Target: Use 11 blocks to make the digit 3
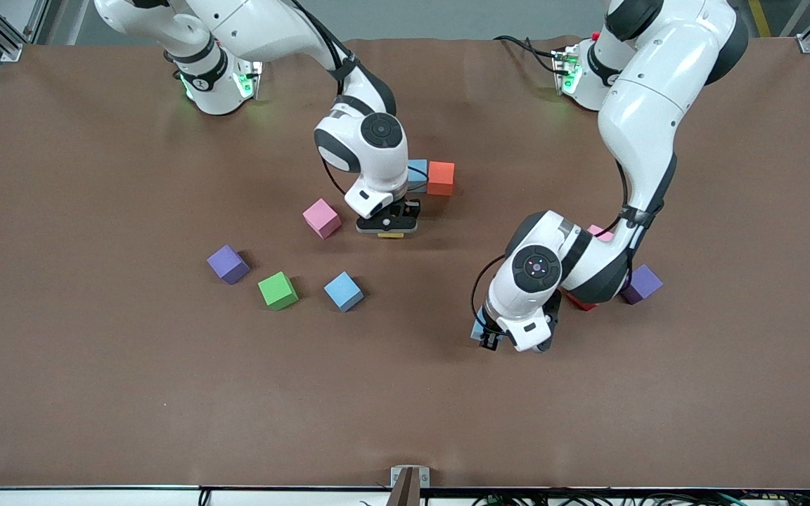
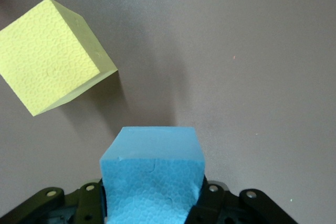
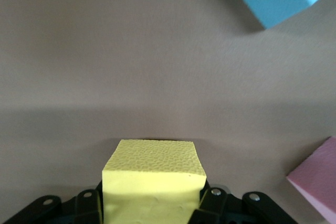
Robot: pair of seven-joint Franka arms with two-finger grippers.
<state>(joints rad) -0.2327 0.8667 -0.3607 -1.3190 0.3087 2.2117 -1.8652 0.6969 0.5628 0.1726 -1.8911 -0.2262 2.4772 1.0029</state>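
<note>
The left gripper (image 1: 491,342), the item nearest the front camera, is clamped on a light blue cube (image 2: 152,174), with a loose yellow cube (image 2: 52,56) resting on the table (image 1: 95,393) just beside it. At roughly eleven o'clock from it, the right gripper (image 1: 389,226) pinches a second yellow cube (image 3: 152,182); a pink cube (image 1: 321,218) lies at that gripper's nine o'clock. A blue cube (image 1: 417,174) touching an orange cube (image 1: 441,178) sits at its one o'clock, while purple (image 1: 228,264), green (image 1: 278,290) and blue (image 1: 344,291) cubes lie scattered around seven o'clock; no containers are seen.
</note>
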